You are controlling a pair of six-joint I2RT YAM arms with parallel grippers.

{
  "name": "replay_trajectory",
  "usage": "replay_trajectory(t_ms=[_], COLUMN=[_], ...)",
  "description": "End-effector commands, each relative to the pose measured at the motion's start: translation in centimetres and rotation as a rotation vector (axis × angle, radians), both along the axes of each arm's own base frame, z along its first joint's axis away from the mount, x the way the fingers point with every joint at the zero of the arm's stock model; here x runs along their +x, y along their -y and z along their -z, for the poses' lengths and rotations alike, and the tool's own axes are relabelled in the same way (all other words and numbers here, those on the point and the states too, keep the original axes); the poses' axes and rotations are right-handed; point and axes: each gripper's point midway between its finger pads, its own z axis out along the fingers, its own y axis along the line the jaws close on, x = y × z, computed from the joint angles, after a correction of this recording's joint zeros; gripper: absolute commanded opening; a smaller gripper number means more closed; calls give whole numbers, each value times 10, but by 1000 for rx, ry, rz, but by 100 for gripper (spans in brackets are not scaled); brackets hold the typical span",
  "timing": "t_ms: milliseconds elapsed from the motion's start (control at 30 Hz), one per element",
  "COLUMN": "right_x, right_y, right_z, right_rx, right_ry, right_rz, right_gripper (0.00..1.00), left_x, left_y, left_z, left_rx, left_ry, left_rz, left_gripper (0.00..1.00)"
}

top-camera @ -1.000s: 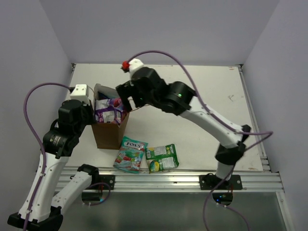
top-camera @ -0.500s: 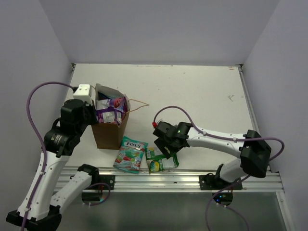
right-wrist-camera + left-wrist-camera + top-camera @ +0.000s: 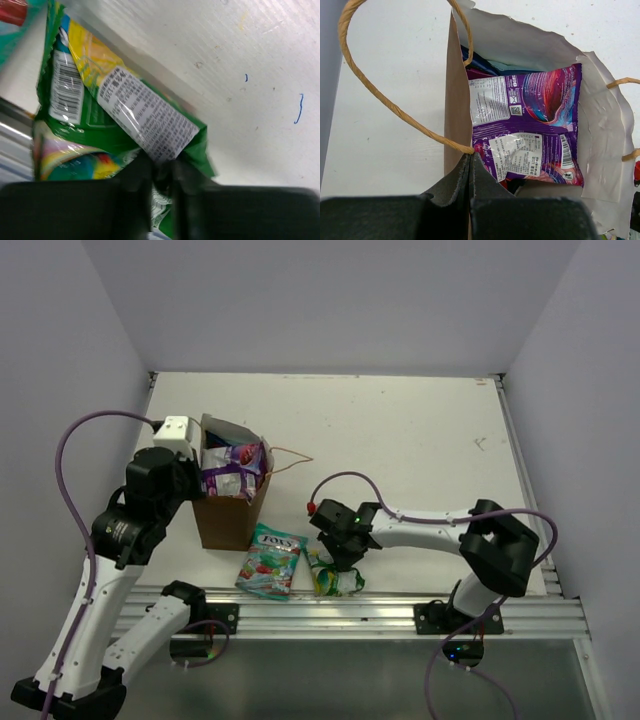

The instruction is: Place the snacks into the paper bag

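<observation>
Paper bag: brown, upright on the white counter at its left side, mouth open, one string handle hanging out to the right. Contents: a purple packet lying on top, its printed back upward in the left wrist view, with blue packaging partly visible beneath it; what lies lower is hidden. Left gripper: narrowed onto the bag's left wall just under its rim, next to where a handle is fixed, with brown paper pinched between the fingers. Teal packet: flat on the counter just in front of the bag's right front corner, untouched. Green packet: at the counter's near edge just right of the teal one, crumpled, barcode and label side showing in the right wrist view. Right gripper: reaching down over the green packet, fingers drawn together on its bunched edge; whether the packet is clear of the counter cannot be told.
</observation>
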Motion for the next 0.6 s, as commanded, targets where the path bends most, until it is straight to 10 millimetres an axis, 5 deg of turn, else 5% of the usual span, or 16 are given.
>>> replay_trajectory(t_ms=[0,100,133,200,233,300,333,400,433,567], right_x=[-7,13,33,59,76,105,116,134,141,160], right_y=[17,16,12,5,-10,-17,-26,-44,-53,-103], right_z=[11,-31,-73,-126,-183,-242,-305,-334,-372,-383], right_rx=[-68,-77,-71,-60,3,19,135,153,250,333], right_ry=[-5,96,195,322,405,563,650,727,788,836], right_rz=[31,47,66,79,100,130,168,156,173,94], right_gripper=[0,0,0,0,0,0,0,0,0,0], left_x=[-3,-4,-4,-4,-4,-5,-5,-5,-4,-4], left_y=[4,4,4,4,4,4,4,3,3,3], left_z=[-11,-11,-11,-12,-12,-13,-13,-13,-14,-13], left_rx=[-16,-17,-17,-18,-19,-19,-19,-18,-19,-15], left_ry=[36,37,37,40,43,45,45,46,48,46], left_rz=[21,23,23,23,23,23,25,22,20,18], left_gripper=[0,0,0,0,0,0,0,0,0,0])
